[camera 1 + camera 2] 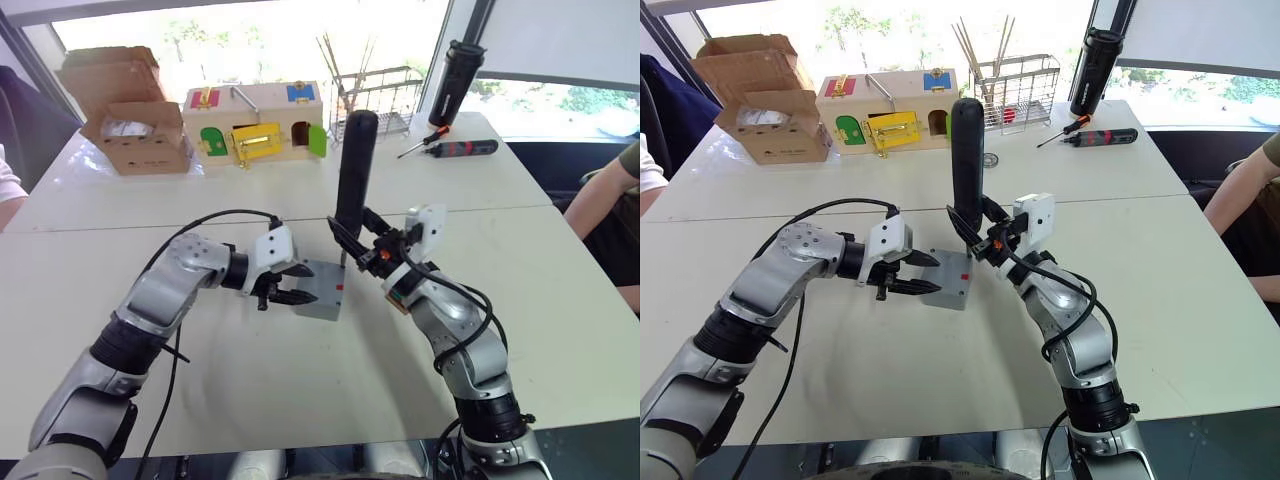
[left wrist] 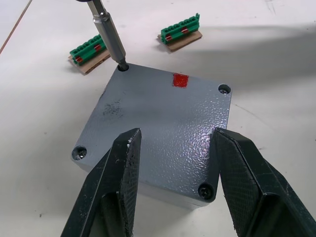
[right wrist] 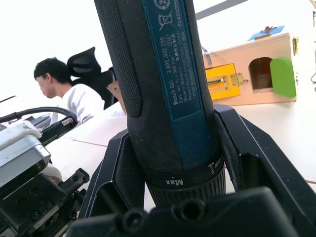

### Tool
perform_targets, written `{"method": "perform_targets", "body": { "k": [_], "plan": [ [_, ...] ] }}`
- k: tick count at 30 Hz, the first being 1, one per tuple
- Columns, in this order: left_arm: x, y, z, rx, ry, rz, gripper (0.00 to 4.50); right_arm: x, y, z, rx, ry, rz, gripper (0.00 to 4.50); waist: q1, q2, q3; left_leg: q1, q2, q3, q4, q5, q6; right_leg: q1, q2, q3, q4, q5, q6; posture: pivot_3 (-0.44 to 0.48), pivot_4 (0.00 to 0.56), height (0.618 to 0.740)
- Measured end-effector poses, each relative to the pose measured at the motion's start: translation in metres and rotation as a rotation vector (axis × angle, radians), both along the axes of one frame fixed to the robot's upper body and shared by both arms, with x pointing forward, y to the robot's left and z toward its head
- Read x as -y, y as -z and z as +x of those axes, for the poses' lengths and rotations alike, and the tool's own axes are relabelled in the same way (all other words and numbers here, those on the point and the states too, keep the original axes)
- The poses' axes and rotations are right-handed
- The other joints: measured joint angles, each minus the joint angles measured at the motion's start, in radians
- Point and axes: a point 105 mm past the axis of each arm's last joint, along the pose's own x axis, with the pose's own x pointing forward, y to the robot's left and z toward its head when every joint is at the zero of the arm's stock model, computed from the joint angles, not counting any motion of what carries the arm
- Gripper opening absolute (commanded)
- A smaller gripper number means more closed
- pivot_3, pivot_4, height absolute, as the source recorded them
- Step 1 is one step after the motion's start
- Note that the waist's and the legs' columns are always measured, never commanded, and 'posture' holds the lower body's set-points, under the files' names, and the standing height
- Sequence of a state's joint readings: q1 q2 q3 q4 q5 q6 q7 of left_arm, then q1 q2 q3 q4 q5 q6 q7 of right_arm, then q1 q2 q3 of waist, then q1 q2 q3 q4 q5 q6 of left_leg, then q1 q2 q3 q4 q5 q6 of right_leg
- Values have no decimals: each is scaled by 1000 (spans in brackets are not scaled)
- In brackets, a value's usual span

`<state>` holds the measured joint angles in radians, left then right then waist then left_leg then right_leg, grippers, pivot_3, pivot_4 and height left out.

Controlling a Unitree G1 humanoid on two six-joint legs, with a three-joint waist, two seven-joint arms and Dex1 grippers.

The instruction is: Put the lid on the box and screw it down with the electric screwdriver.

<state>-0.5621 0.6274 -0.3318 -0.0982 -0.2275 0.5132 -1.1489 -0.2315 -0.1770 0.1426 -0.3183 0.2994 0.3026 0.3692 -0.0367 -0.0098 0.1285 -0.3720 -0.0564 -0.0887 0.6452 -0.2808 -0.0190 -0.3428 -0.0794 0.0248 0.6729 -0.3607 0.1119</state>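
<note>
On the white table (image 1: 300, 400), the right gripper (image 1: 352, 243) clamps the upright electric screwdriver (image 1: 354, 170), its bit in a corner hole of the lid (image 2: 158, 133) covering the box (image 1: 322, 289), which the left gripper (image 1: 287, 284) straddles with spread fingers.

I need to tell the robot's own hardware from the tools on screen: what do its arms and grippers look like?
Both arms have silver-grey metal shells with black joint sections, and black cables loop loosely outside them. A white boxy module sits at each wrist. The left gripper and right gripper each have two black, tapered fingers with a finely textured surface. The right forearm carries a small coloured marking near the wrist.
</note>
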Motion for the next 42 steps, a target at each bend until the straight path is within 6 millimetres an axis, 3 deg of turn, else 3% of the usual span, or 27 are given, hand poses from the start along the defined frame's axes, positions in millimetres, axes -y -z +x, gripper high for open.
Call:
{"method": "perform_targets", "body": {
  "k": [18, 34, 42],
  "plan": [
    [2, 3, 2, 19, -1, 9, 2328, 8, 6, -1, 21, 75, -8, 1788, 25, -1, -10, 2, 0, -2, -2, -1, 1, 6, -1, -1, -9, 0, 0, 0, 150, 740],
    [16, 3, 7, 49, 24, -6, 2328, 16, 7, -7, 23, 120, 60, 1788, 25, 2, -9, 1, 0, -2, -3, -1, 1, 6, -2, -1, -10, 0, 0, 0, 150, 740],
    [17, 5, 7, 58, 29, 5, 2328, 11, 10, -7, 29, 145, 14, 1788, 26, -1, -14, 3, 0, -2, -8, -1, 1, 6, -3, -1, -13, 0, -1, 0, 150, 740]
  ]
}}
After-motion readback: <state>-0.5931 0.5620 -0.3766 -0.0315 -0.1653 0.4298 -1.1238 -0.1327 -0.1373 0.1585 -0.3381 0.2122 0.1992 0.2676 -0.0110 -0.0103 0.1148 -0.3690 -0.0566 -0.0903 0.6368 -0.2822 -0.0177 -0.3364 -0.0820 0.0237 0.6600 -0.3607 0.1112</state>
